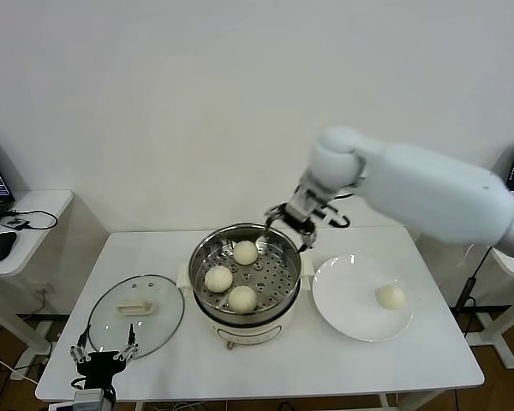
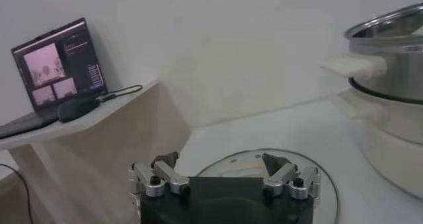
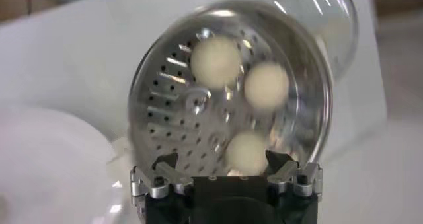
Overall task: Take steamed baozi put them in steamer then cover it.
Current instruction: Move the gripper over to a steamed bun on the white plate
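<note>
The steamer (image 1: pixel 207 295) stands mid-table, a shiny pot on a white base. Three baozi lie on its perforated tray: one at the back (image 1: pixel 245 253), one at the left (image 1: pixel 218 278), one at the front (image 1: pixel 242 298). A fourth baozi (image 1: pixel 391 297) lies on the white plate (image 1: pixel 347 304) to the right. My right gripper (image 1: pixel 287 224) is open and empty above the steamer's back right rim; its wrist view looks down on the three buns (image 3: pixel 217 61). The glass cover (image 1: pixel 137 312) lies flat left of the steamer. My left gripper (image 1: pixel 103 353) is open, parked near the table's front left edge.
A side table (image 1: pixel 26 214) with a mouse and a laptop stands at the far left; the laptop (image 2: pixel 56 70) shows in the left wrist view. Another desk stands at the far right. The white wall is close behind the table.
</note>
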Action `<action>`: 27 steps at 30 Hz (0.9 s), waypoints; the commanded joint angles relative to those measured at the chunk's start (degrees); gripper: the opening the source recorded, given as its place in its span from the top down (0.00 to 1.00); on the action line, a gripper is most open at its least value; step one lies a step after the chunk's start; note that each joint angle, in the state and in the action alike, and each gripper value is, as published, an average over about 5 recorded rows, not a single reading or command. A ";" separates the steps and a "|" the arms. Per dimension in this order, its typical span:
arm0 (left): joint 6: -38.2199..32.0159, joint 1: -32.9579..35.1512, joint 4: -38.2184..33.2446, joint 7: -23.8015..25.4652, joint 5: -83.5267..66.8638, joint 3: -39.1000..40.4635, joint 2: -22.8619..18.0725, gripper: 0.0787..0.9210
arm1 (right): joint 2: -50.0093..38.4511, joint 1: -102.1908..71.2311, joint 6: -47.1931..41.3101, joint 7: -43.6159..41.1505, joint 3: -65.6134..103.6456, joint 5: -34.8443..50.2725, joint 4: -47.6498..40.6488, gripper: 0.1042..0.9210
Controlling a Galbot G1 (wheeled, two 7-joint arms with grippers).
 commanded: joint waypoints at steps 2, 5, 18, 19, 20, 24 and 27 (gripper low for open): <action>0.41 -0.27 0.81 0.64 -0.93 0.15 0.70 0.12 | -16.78 -9.07 -20.21 -5.09 8.05 0.79 -2.97 0.12; 0.62 -0.58 1.60 0.79 -1.27 -0.14 0.87 0.12 | -18.43 -15.07 -18.61 -5.49 12.74 -4.08 -3.66 0.12; 0.72 0.20 2.26 0.91 -0.93 0.54 0.24 0.12 | -15.87 -33.84 -12.17 -3.74 23.69 -19.34 -10.73 0.12; 0.73 0.19 2.28 0.90 -0.90 0.54 0.25 0.12 | -15.30 -34.54 -11.76 -3.24 24.11 -19.82 -11.65 0.12; 0.73 0.19 2.34 0.89 -0.87 0.53 0.28 0.12 | -14.63 -35.10 -11.37 -2.52 24.41 -20.17 -12.62 0.12; 0.69 0.26 2.78 0.84 -0.74 0.37 0.34 0.12 | -11.33 -36.98 -10.58 1.17 25.69 -21.20 -16.65 0.12; 0.63 0.33 3.26 0.80 -0.61 0.25 0.32 0.12 | -8.91 -37.74 -10.45 2.62 26.32 -21.57 -19.57 0.12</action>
